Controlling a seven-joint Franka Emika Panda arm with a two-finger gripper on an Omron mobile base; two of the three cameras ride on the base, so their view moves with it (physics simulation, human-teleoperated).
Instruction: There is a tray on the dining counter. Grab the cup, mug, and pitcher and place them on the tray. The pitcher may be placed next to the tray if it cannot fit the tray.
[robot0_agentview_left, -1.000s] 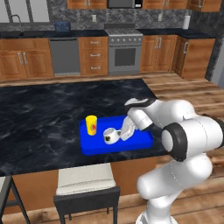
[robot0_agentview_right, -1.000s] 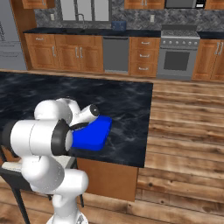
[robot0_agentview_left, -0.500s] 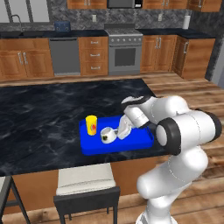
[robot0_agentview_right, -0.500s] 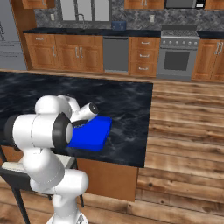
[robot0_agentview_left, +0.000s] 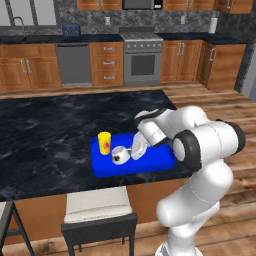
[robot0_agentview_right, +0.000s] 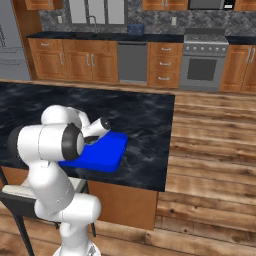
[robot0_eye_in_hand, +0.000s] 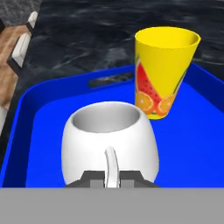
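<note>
Tray (robot0_agentview_left: 150, 162): bright blue, flat on black marble dining counter (robot0_agentview_left: 50, 135) | Cup (robot0_eye_in_hand: 165, 70): yellow, fruit print, upright on tray, at 1 o'clock of mug in hand view | Mug (robot0_eye_in_hand: 109, 142): white, upright on tray, just beside cup | Gripper (robot0_eye_in_hand: 111, 178): jaws narrow, clamped on mug handle at 6 o'clock.

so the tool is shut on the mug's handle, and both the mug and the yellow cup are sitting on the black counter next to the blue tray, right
Not quite. The mug and the yellow cup both stand on the blue tray, not on the black counter beside it. The hand view shows the tray's blue floor under both and its rim around them. The rest holds: the tool is shut on the mug's handle.
</note>
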